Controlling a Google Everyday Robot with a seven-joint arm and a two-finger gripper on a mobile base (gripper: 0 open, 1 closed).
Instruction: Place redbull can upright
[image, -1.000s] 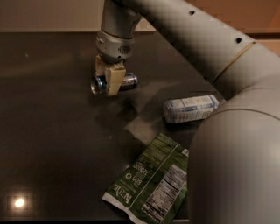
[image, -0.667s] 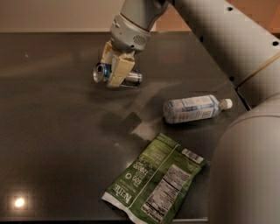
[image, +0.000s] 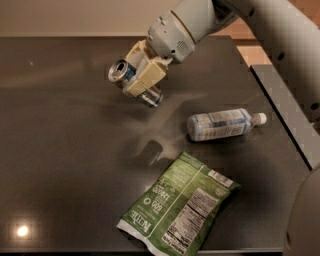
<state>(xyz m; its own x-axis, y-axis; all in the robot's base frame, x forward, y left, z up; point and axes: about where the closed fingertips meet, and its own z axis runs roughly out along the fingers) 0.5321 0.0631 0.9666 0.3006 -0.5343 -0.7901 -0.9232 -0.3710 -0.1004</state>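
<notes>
The redbull can (image: 121, 71) is a slim blue and silver can, held tilted on its side above the dark table (image: 60, 150), its silver top end facing left toward the camera. My gripper (image: 141, 80) is shut on the can around its middle, its cream fingers (image: 151, 75) clamping it from both sides. The can's lower end pokes out below the fingers. Its shadow falls on the table below and to the right.
A clear plastic water bottle (image: 222, 123) with a white cap lies on its side to the right. A green snack bag (image: 179, 206) lies flat near the front edge. The table's right edge runs beside a grey surface (image: 290, 105).
The gripper has lifted the can off the table and carried it right and up; the can has tilted with its top end toward the camera.
</notes>
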